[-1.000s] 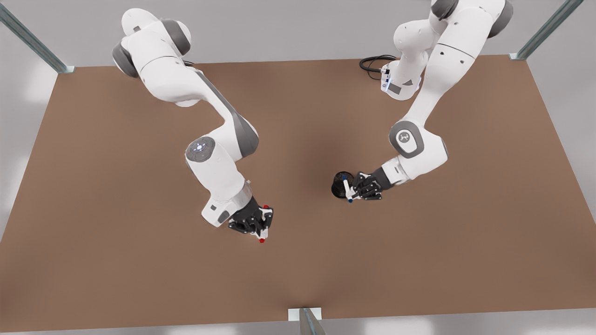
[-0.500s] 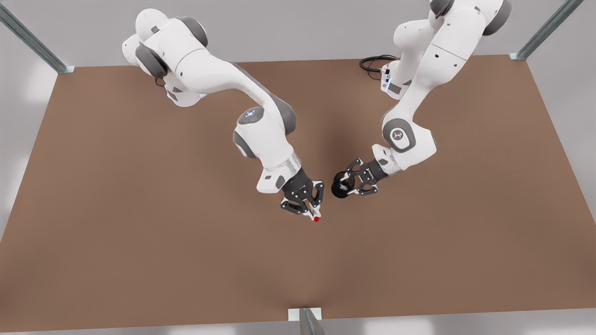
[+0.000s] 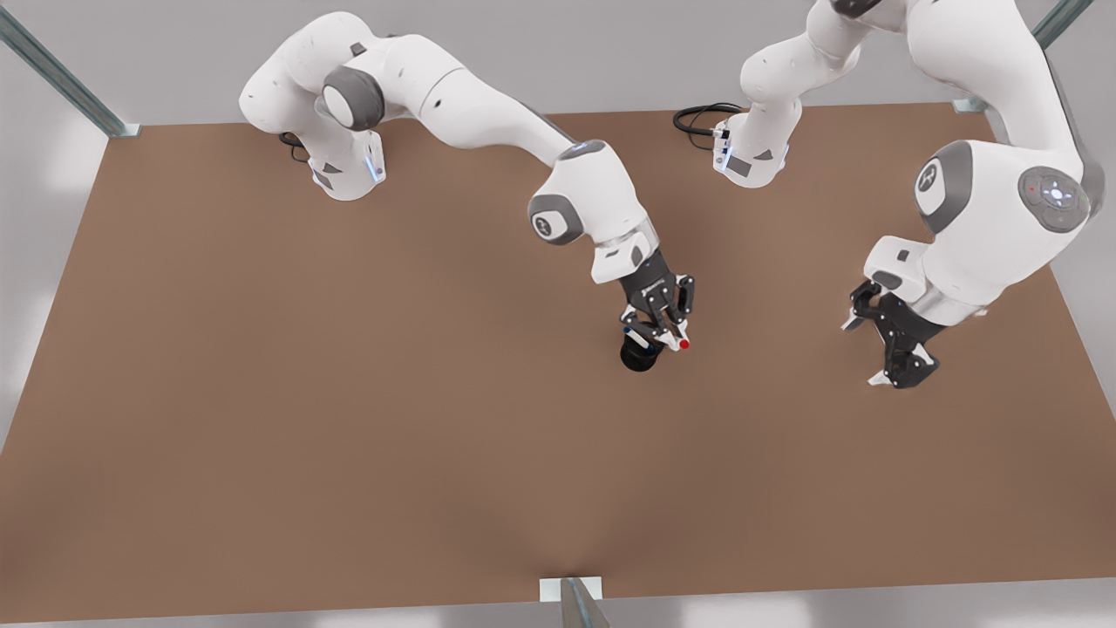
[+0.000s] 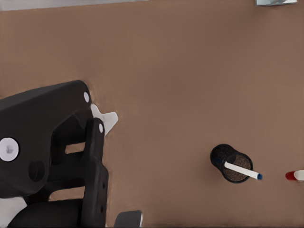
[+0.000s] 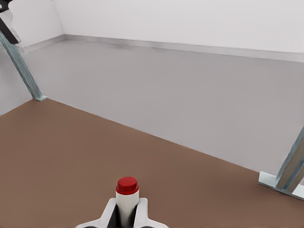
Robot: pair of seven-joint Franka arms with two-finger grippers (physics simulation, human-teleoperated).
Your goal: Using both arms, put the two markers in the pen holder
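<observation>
The right tool point(image 3: 664, 336), black with white tips, was closed on the white-barrelled marker with the red cap point(image 3: 683, 344) and stood directly over the small black round mesh pen holder point(image 3: 637, 356) near the middle of the table. In the right wrist view, the red cap point(image 5: 127, 185) projected upright from between the white fingertips point(image 5: 109, 212), which pressed against the barrel on both sides. In the front view, the tool's black body overlapped the upper rim of the pen holder, and the red end lay just beside the holder on the front view's right.

The left tool point(image 3: 876, 342) hung over bare table at the front view's right, well apart from the pen holder, with its fingers spread wide and nothing between them. In the left wrist view, the white-barrelled marker with the dark blue cap point(image 4: 242, 170) stood tilted inside the pen holder point(image 4: 222, 156), its blue end projecting past the rim. The red cap point(image 4: 294, 175) appeared near it in that view.

The flat brown table point(image 3: 261, 392) carried the pen holder. A coiled black cable point(image 3: 697, 118) lay at the far edge beside one arm base. Metal frame posts point(image 3: 61, 78) stood at the table corners.
</observation>
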